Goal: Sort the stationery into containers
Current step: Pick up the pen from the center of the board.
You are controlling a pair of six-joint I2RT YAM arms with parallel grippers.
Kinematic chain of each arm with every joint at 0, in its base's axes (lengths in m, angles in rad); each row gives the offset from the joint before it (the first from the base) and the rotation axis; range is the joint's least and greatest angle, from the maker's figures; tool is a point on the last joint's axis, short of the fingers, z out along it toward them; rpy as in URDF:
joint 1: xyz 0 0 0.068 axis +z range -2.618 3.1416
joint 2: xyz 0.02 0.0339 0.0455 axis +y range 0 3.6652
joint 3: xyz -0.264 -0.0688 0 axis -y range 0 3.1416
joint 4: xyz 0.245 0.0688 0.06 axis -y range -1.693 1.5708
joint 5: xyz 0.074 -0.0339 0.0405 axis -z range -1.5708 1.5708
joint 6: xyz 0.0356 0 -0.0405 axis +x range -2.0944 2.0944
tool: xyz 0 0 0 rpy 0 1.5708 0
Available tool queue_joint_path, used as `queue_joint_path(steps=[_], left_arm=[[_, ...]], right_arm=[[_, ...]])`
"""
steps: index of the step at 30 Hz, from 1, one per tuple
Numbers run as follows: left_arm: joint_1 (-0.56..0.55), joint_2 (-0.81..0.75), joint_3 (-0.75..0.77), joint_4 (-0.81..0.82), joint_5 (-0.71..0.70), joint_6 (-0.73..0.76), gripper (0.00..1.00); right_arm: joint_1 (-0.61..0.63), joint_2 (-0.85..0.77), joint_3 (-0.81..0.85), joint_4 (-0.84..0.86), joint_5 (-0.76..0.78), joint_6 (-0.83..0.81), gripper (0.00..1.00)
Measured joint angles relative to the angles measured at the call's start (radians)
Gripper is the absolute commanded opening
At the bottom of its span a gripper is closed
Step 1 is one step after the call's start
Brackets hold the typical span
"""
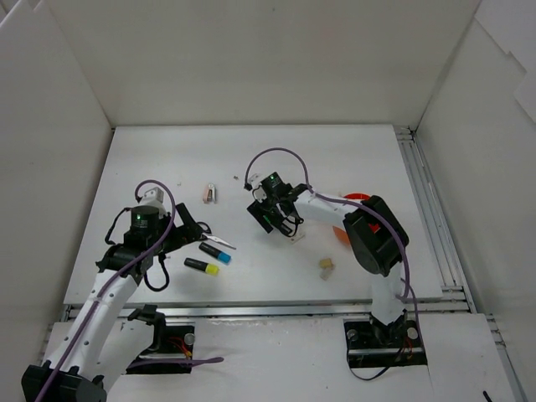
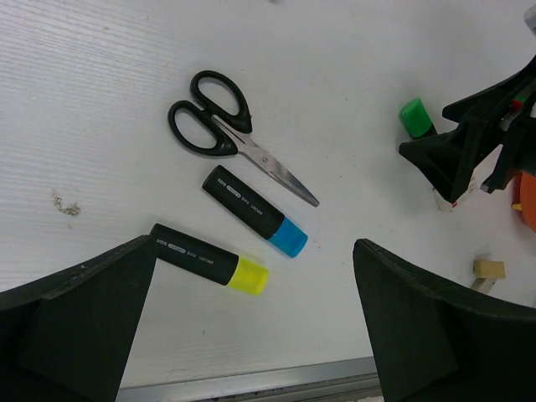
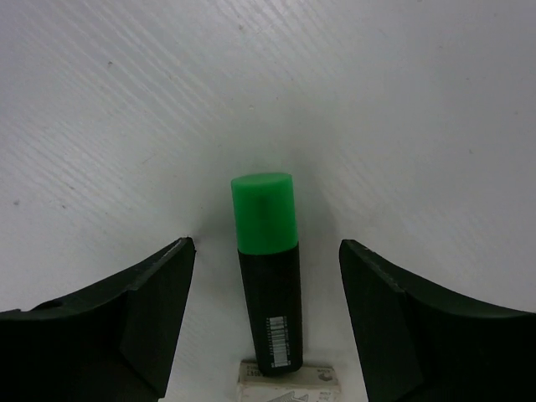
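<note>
In the right wrist view, my right gripper [image 3: 266, 251] is open and straddles a black highlighter with a green cap [image 3: 266, 276] lying on the table. The highlighter's tail touches a white eraser [image 3: 289, 381]. My left gripper [image 2: 251, 335] is open and empty, well above the table. A yellow-tipped highlighter [image 2: 209, 260] and a blue-tipped highlighter [image 2: 255, 211] lie ahead of it. From above, the left gripper [image 1: 182, 239] is left of those highlighters and the right gripper [image 1: 270, 216] is mid-table. The orange-red pot [image 1: 353, 198] is mostly hidden behind the right arm.
Black-handled scissors [image 2: 226, 134] lie just beyond the blue highlighter. A beige eraser [image 1: 326, 266] lies near the front edge. A pinkish clip [image 1: 210, 193] lies farther back. White walls enclose the table, and a metal rail [image 2: 251, 385] runs along the near edge.
</note>
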Motion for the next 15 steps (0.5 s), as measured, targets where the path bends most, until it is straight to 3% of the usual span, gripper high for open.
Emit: queue_joint_path(steps=[5,6,8,9,10,15], left_arm=[[0.000,0.000,0.000,0.000,-0.004,0.000,1.00],[0.000,0.000,-0.001,0.000,-0.006,0.000,1.00],[0.000,0.000,-0.002,-0.002,-0.013,0.000,0.99],[0.000,-0.001,-0.002,-0.002,-0.016,0.000,1.00],[0.000,-0.003,-0.003,-0.002,-0.020,0.000,0.99],[0.000,-0.027,-0.004,-0.008,-0.025,0.000,1.00]], right_arm=[[0.006,0.043,0.035,-0.024,-0.004,-0.011,0.41],[0.006,0.044,0.037,-0.027,-0.006,-0.014,0.26],[0.006,0.045,0.037,-0.031,-0.020,-0.018,0.15],[0.006,0.045,0.038,-0.032,-0.028,-0.015,0.04],[0.004,0.045,0.038,-0.033,-0.039,-0.015,0.00],[-0.014,0.034,0.030,-0.028,-0.077,-0.014,0.00]])
